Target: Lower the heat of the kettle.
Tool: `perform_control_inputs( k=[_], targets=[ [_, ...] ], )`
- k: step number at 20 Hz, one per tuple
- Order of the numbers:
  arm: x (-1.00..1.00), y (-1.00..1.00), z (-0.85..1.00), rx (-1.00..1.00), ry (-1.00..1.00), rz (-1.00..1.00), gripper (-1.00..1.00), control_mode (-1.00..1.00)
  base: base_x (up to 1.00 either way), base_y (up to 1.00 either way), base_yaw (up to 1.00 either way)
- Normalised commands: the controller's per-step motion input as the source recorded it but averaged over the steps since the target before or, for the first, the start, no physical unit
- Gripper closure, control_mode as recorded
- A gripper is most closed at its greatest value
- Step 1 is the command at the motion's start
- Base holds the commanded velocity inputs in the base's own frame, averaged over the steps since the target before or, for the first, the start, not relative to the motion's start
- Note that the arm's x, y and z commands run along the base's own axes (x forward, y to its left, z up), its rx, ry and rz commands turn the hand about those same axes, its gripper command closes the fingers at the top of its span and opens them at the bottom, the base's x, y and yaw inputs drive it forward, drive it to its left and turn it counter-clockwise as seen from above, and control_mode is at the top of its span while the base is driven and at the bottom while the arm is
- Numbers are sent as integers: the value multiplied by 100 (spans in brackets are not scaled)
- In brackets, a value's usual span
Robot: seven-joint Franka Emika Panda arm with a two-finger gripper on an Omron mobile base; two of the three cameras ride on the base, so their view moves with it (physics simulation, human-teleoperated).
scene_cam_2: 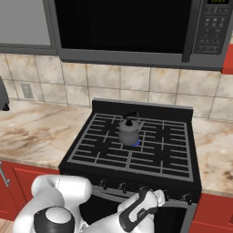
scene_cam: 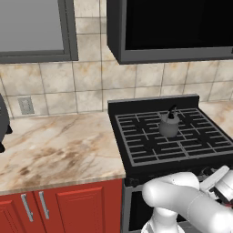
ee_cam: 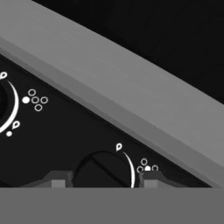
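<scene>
claw open around stove knob | kettle sat on lit burner | tip: twist slowly toward small-flame mark, squeeze firmly, avoid slipping off

A simulated kitchen corner as we see it around the cooker.

We see a black gas stove with a dark grate, set between two stretches of beige marbled counter. Red cabinet doors with metal handles sit under the counter on the left. Beige wall tiles carry a grey outlet. A black microwave hangs above the stove, its keypad on the right. Up close, white flame marks ring a round stove knob.
</scene>
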Motion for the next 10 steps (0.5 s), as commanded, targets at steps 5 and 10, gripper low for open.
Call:
perform_control_inputs(
  k=[5, 10],
  targets=[
    [-1, 15, 1, 0, 0, -7, 100, -100, 0, 0, 0],
    [0, 1, 0, 2, 0, -1, 100, -100, 0, 0, 0]
  ],
)
